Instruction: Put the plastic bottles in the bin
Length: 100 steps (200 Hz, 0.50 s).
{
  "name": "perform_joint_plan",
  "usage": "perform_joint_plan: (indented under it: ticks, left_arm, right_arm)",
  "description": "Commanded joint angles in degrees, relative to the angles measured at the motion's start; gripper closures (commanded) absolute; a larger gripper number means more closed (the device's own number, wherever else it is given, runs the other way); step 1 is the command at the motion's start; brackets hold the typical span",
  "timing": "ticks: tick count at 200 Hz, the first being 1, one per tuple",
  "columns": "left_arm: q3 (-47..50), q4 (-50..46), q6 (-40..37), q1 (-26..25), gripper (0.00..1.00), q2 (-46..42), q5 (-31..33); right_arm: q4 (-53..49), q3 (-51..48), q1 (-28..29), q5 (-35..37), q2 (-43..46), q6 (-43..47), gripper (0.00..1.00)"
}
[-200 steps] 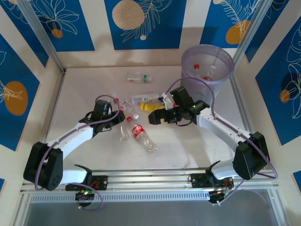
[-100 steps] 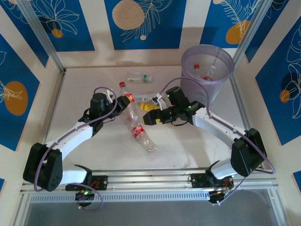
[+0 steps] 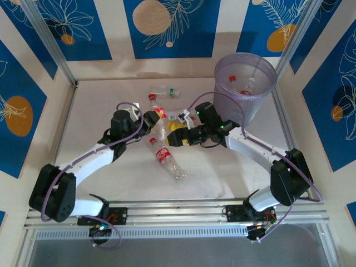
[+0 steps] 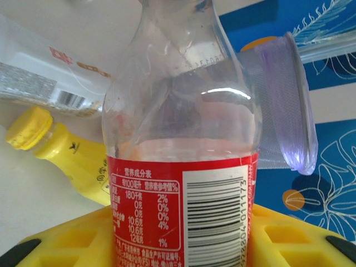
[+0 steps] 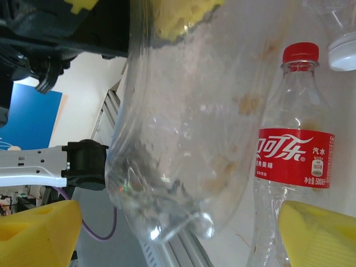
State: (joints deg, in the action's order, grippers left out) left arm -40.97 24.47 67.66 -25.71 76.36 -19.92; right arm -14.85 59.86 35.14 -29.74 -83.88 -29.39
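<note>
The held bottle [image 3: 157, 115], clear with a red label and red cap, is at mid-desk, between the two grippers. In the top view its long axis runs from the cap at the far left to the base at the near right. In the left wrist view the neck points away from the wrist. The barcode side of the label faces that camera.

The left gripper [image 4: 183, 245] is clamped on this bottle. Its yellow fingers [image 4: 72, 239] press the label band from both sides.

The right gripper [image 5: 178, 236] is spread wide, with one yellow fingertip [image 5: 36, 233] at each lower corner of its wrist view. The held bottle's clear base hangs between and ahead of them. No contact with either fingertip is visible.

A second bottle [image 3: 164, 157] with a red label lies flat on the desk [image 3: 100, 100], just nearer than the held one. Its cap is to the far left and its base to the near right.

A yellow bottle [image 4: 61, 153] with a yellow cap lies just beside the held bottle. A clear bottle with a white label lies beyond it.

A green-capped bottle [image 3: 162, 90] lies farther back, cap to the right.

The bin [image 3: 245, 103] stands upright at the far right of the desk, well apart from the held bottle. Red-capped bottles are visible inside it.
</note>
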Motion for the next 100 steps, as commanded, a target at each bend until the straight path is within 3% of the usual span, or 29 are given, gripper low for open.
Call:
perform_joint_plan:
  ticks: [1, 54, 100]
  left_arm:
    - [0.0, 5.5, 1.9, -1.4, 0.54, 1.2, -0.4]
    - [0.5, 10.1, 4.1, -3.2, 0.54, 3.5, 0.3]
    - [0.6, 11.4, 4.6, -4.2, 0.53, 4.4, 1.0]
  right_arm:
    - [3.1, -1.0, -0.6, -2.5, -1.0, -1.8, 0.08]
    - [6.1, -0.6, -0.8, -2.1, -3.0, -3.7, 0.09]
    - [7.1, -0.2, -1.4, -2.8, -4.7, -5.1, 0.16]
